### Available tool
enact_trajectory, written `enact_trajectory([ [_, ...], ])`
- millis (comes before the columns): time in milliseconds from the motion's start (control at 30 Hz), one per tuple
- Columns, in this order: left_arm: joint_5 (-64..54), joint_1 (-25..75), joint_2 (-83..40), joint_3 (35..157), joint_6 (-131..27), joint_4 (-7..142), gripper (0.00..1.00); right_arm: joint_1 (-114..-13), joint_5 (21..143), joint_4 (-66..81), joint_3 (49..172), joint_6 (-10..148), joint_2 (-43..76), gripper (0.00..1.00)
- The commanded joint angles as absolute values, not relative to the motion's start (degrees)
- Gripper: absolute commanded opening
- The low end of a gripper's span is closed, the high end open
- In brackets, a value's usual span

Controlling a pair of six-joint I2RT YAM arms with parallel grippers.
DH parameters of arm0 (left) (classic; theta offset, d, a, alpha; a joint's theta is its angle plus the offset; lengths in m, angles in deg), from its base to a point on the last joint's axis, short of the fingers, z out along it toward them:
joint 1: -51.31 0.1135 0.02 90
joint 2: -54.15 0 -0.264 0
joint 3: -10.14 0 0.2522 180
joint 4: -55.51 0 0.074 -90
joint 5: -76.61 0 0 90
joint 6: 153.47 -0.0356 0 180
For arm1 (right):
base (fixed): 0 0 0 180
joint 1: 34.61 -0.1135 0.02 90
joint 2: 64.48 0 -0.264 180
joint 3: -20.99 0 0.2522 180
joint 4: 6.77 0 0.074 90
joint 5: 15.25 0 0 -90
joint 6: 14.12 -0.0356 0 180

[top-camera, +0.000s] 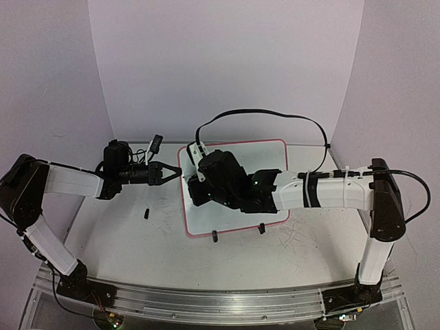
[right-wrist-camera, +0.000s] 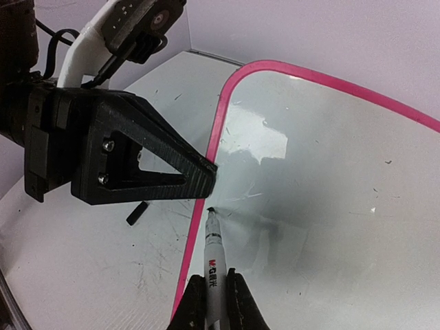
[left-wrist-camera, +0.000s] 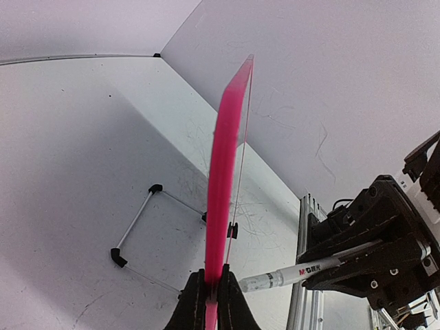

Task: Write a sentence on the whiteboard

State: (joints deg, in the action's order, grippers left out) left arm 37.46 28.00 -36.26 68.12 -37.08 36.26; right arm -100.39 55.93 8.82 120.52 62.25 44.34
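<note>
whiteboard [top-camera: 265, 155]: on the table [top-camera: 124, 234], mid-way between both arms; pink rim, rounded corners; lying flat or propped, cannot tell
left gripper [left-wrist-camera: 212, 289]: clenched on the whiteboard's left rim, pink edge pinched between both fingers
right gripper [right-wrist-camera: 216, 297]: above the whiteboard's left half, grasping a marker [right-wrist-camera: 214, 254]
marker: white barrel with print, dark tip; points toward the whiteboard's left rim, just inside it and right beside the left gripper's finger; tip at the surface, actual contact cannot tell
whiteboard surface: glare patch, a few small dark specks
clip feet [top-camera: 214, 236]: two, black, on the whiteboard's near edge
small black piece [top-camera: 146, 212]: on the table left of the whiteboard, apart from it
black cable [top-camera: 275, 115]: loops beyond the whiteboard's far edge, runs to the right arm
</note>
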Motion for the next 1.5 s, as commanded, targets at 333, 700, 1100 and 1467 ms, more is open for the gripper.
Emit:
enact_trajectory([
  [333, 38.9, 27.9, -34.1, 69.6, -36.7, 33.9, 0.00, -100.5, 51.1, 10.6, 121.6, 60.5, 44.1, 0.00],
  [700, 39.1, 27.9, -34.2, 69.7, -36.6, 33.9, 0.00, -100.4, 48.9, 10.9, 120.4, 59.3, 43.1, 0.00],
  [1100, 39.2, 27.9, -34.3, 69.8, -36.5, 33.9, 0.00, -100.1, 48.0, 11.5, 119.5, 58.1, 42.1, 0.00],
  [1467, 39.2, 27.9, -34.3, 69.9, -36.3, 34.0, 0.00, -100.1, 46.9, 11.7, 119.1, 57.4, 41.7, 0.00],
])
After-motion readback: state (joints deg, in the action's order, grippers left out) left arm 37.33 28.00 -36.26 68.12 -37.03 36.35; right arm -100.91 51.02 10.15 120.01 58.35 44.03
